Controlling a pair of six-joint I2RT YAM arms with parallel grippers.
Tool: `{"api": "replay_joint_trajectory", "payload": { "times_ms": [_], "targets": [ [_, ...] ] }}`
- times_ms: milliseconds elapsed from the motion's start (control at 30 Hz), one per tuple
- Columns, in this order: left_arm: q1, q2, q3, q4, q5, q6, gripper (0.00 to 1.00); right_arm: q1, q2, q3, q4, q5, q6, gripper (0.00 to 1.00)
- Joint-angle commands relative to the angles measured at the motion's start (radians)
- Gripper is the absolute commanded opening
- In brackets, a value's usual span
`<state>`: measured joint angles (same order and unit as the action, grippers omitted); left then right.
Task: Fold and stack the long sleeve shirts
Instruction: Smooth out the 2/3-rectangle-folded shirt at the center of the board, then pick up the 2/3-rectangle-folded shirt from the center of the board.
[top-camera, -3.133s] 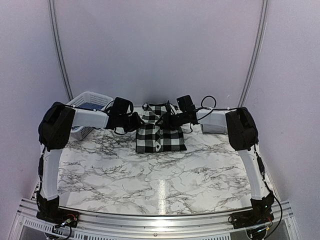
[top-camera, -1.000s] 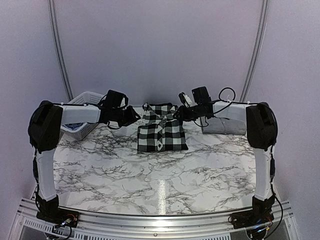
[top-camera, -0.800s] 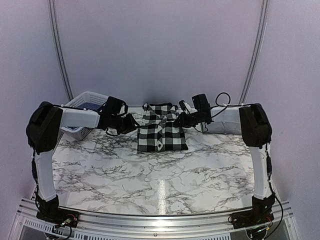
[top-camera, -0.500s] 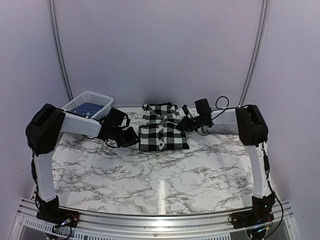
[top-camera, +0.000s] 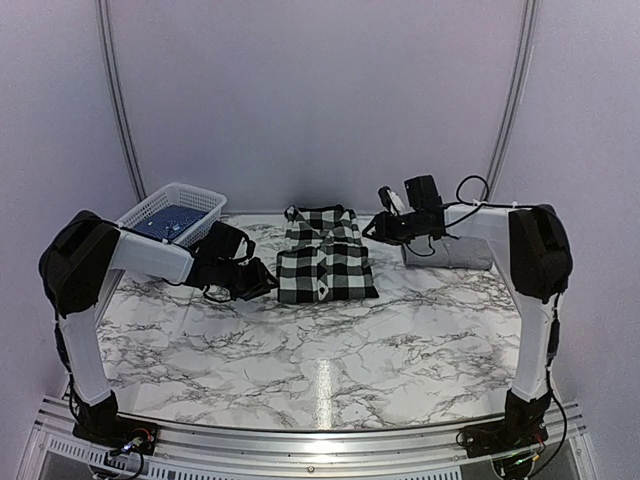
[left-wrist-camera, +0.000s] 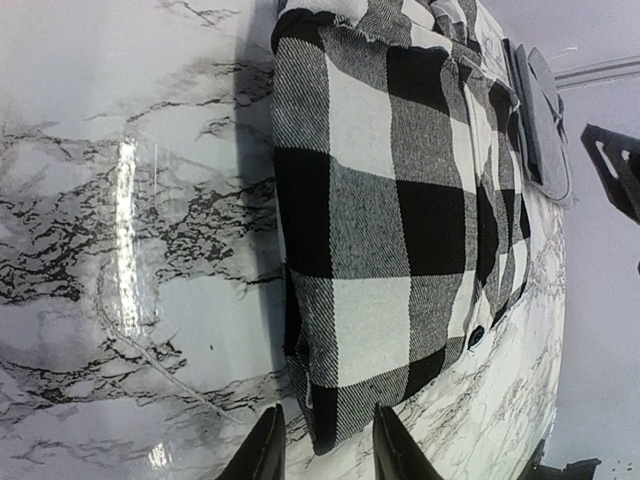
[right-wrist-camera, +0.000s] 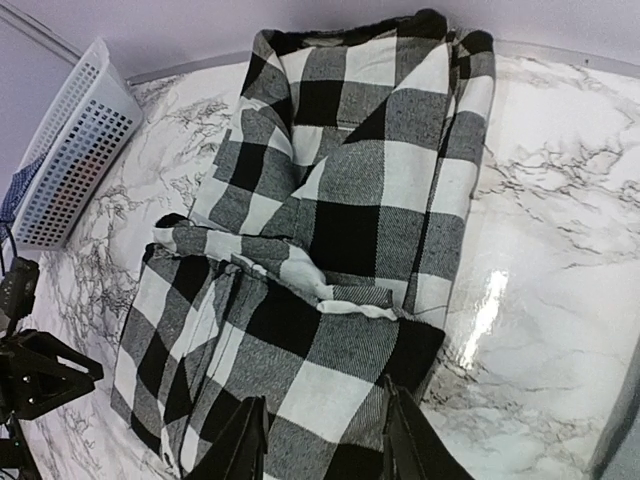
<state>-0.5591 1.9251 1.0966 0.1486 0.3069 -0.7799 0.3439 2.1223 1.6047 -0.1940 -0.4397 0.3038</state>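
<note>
One black-and-white check long sleeve shirt lies folded on the marble table at the back middle. Its collar end is toward the wall, and no lettered band shows. My left gripper is low at the shirt's near-left corner. In the left wrist view it is open, with that corner of the shirt just between the fingertips. My right gripper hangs above the shirt's right edge. In the right wrist view it is open and empty over the check cloth.
A white basket with a blue item inside stands at the back left and also shows in the right wrist view. A grey folded cloth lies at the back right, behind the right arm, and shows in the left wrist view.
Only the right gripper has left the shirt. The left one has dropped low and come in to the shirt's near-left corner. The right one has lifted and drawn back to the right.
</note>
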Motion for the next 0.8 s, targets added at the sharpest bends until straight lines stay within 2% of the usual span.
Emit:
{"api": "replay_joint_trajectory", "payload": {
  "times_ms": [0,433,767],
  "targets": [
    [-0.011,-0.029,-0.022,0.032,0.015,-0.006,0.31,0.021,-0.106,-0.137,0.016,0.035,-0.003,0.35],
    [-0.025,0.006,-0.029,0.037,0.017,-0.027,0.31,0.060,-0.220,-0.440,0.098,0.060,0.039,0.35],
    [-0.038,0.043,-0.014,0.037,0.021,-0.037,0.31,0.070,-0.248,-0.547,0.169,0.060,0.073,0.39]
  ]
}}
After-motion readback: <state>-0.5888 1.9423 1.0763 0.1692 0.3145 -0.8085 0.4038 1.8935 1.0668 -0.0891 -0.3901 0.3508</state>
